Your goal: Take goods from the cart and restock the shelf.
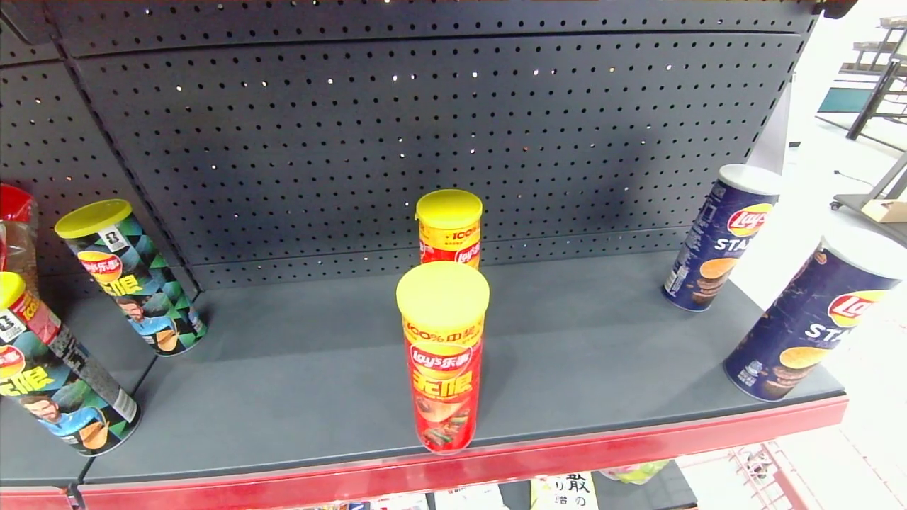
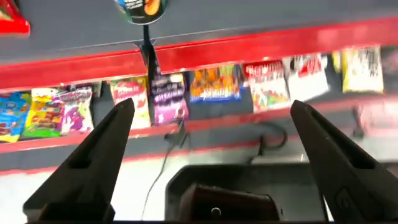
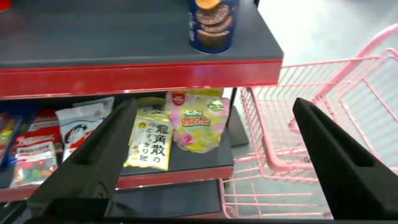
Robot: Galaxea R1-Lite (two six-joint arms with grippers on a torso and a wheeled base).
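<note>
Left gripper [image 2: 212,104] and right gripper [image 3: 212,102] both hang wide apart and empty, low before the shelf [image 1: 567,333], likely readied for picking. Just past the shelf's right end stands the pink cart [image 3: 323,61]. On the shelf, chip cans [image 1: 443,354] stand upright in sparse rows, with gaps awaiting stock.

The shelf deck [image 1: 283,368] has two wide-open lanes: one between the teal cans [image 1: 131,276] on the left and the two red cans [image 1: 443,354] standing front-to-back mid-shelf, the other between those and the blue cans [image 1: 719,237] at the right end. The pegboard back wall [image 1: 354,142] closes off the rear.
</note>
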